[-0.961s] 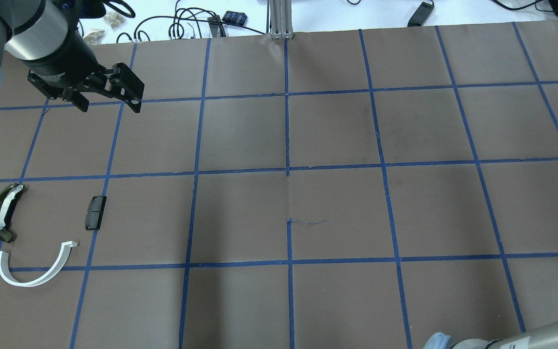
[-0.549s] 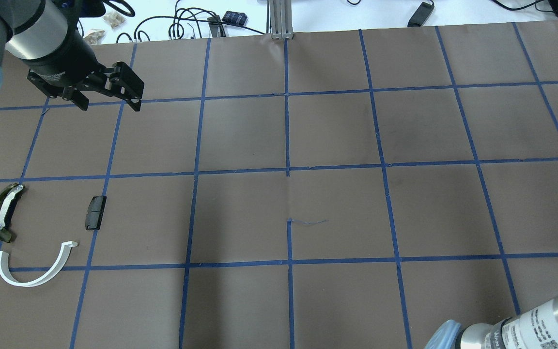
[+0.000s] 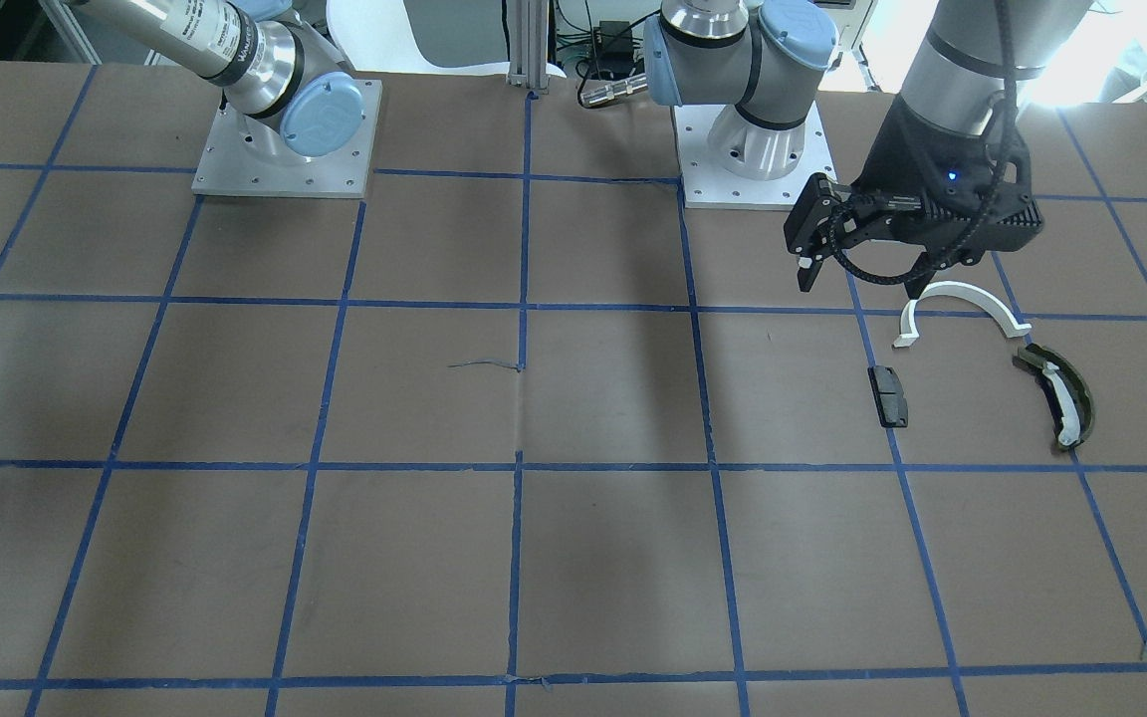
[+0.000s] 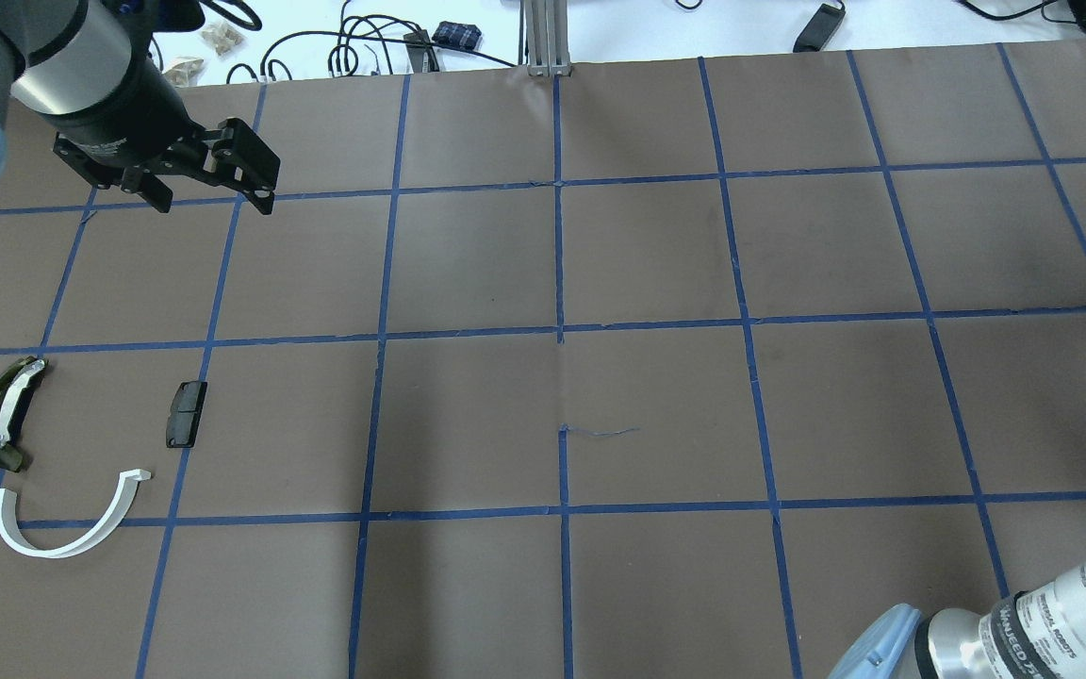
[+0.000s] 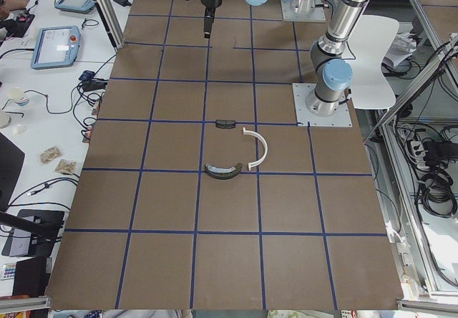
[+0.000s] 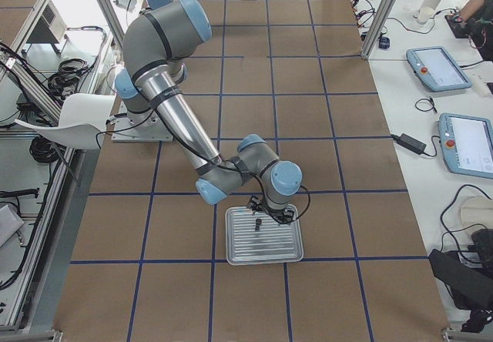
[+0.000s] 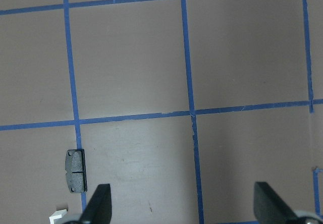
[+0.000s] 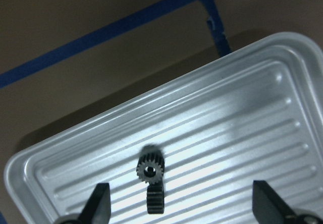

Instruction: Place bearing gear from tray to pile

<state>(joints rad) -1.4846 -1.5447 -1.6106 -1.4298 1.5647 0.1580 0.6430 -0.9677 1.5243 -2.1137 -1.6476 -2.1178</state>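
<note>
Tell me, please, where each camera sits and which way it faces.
Overhead: from behind, looking down; left hand upper left, right arm lower right.
Front-facing: across the table, facing both bases.
Exterior left: table's left end; pile, left arm.
Exterior right: table's right end; right arm over the tray.
Left wrist: down between its fingers at bare table, the black block off to the left.
Right wrist: down at the gear in the tray.
Shared: overhead and left wrist both show the block.

Soft even light; glare on tray (image 8: 237,128)
</note>
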